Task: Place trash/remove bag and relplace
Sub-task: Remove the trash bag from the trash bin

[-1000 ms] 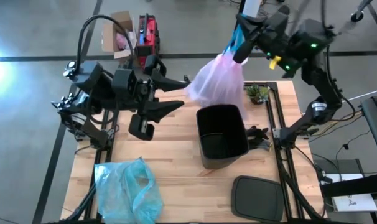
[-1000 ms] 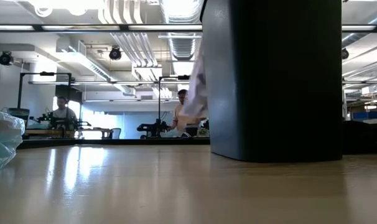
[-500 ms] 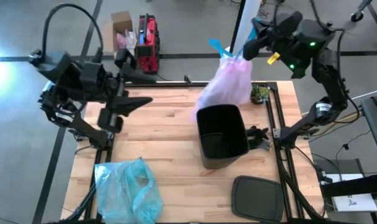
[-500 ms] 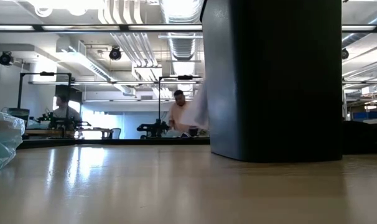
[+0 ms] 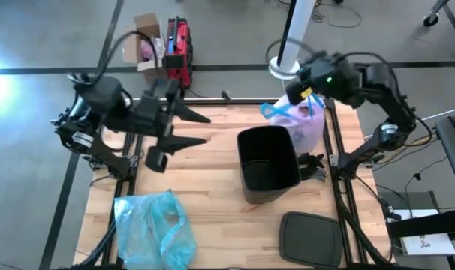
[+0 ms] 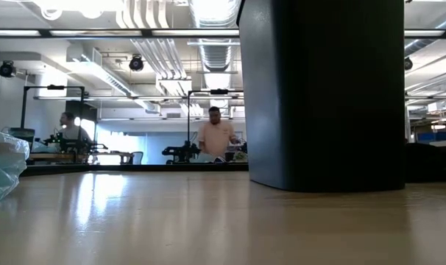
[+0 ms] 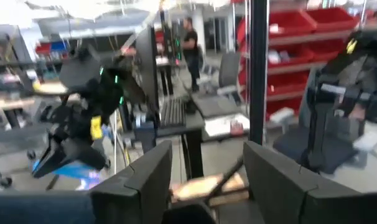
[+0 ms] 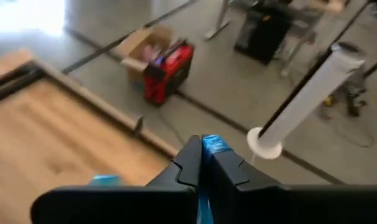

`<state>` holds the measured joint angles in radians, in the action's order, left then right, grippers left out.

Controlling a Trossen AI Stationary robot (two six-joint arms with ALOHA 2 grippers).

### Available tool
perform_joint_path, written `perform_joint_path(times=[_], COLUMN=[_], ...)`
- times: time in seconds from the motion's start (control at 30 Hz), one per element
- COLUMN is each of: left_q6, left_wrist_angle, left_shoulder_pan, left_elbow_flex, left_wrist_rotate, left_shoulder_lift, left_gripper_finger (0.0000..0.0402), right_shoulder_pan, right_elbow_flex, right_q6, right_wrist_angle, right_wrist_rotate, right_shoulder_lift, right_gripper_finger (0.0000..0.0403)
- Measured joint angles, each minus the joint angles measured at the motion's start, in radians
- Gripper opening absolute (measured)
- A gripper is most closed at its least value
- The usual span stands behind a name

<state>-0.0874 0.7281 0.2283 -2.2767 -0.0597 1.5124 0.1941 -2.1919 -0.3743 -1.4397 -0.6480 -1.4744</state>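
Removal step: right gripper (image 8: 202,163) pinched on the bag's (image 5: 306,129) blue drawstring beside black bin (image 5: 267,163). Left gripper (image 5: 190,129) half-spread, empty (idle). Next: set bag down clear.

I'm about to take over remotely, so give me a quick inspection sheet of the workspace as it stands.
Surface: wooden table, bare at centre.
Job's things: lavender bag hanging beside the black bin, by its blue drawstring; no trash seen.
Clutter: light-blue bag, dark lid, small plant.
Grippers: right gripper shut on the drawstring; left gripper open, empty, above the table.
Cables: hose on left arm.
Surroundings: cardboard box, red case, person beyond.
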Motion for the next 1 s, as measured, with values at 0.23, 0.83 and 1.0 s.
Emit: perform_joint_path(times=[0.23, 0.83, 1.0], left_q6=[0.077, 0.136, 0.121], left_wrist_angle=[0.162, 0.22, 0.034], left_shoulder_pan=[0.002, 0.006, 0.006], left_elbow_flex=[0.016, 0.29, 0.43], left_wrist_rotate=[0.0, -0.108, -0.139], left_shoulder_lift=[-0.024, -0.102, -0.101], left_gripper_finger=[0.0186, 0.0181, 0.0191], right_shoulder_pan=[-0.124, -0.373, -0.373], right_elbow_flex=[0.124, 0.289, 0.328], right_q6=[-0.069, -0.376, -0.422], right_wrist_angle=[0.007, -0.136, -0.13], right_wrist_rotate=[-0.06, 0.198, 0.401], right_shoulder_lift=[0.055, 0.288, 0.343], right_gripper_finger=[0.0115, 0.0297, 0.031])
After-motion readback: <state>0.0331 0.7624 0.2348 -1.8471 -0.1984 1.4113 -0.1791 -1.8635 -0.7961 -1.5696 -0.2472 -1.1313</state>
